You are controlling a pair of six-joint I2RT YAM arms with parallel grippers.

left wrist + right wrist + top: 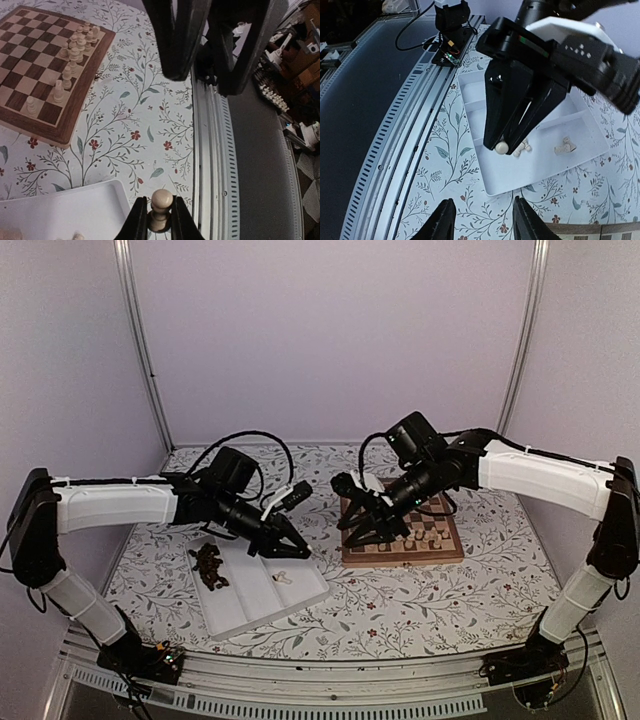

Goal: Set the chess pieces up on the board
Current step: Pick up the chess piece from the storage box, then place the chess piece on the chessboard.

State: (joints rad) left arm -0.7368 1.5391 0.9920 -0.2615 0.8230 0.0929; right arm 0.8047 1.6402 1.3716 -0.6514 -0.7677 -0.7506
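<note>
You've got a pale pawn (162, 199) clenched upright between the jaws of your left gripper (160, 210), so that one is lifted and on offer, with a corner of the white tray (505, 185) just below and behind those jaws. Your right gripper (482, 202) hangs opposite with its jaws partly open and nothing between them, facing the left jaws and the pawn across a short gap. The board (82, 102) lies ahead of the left jaws, off to one side, and close under the right ones. On progress, I'd call it under halfway: a line of pale pieces (75, 47) stands along one edge of the board, and the squares that show beyond it are bare. A few loose pale pieces (565, 146) lie in the tray beneath the left jaws, and the dark pieces (208, 566) sit heaped in its far compartment, none placed as far as you can see
</note>
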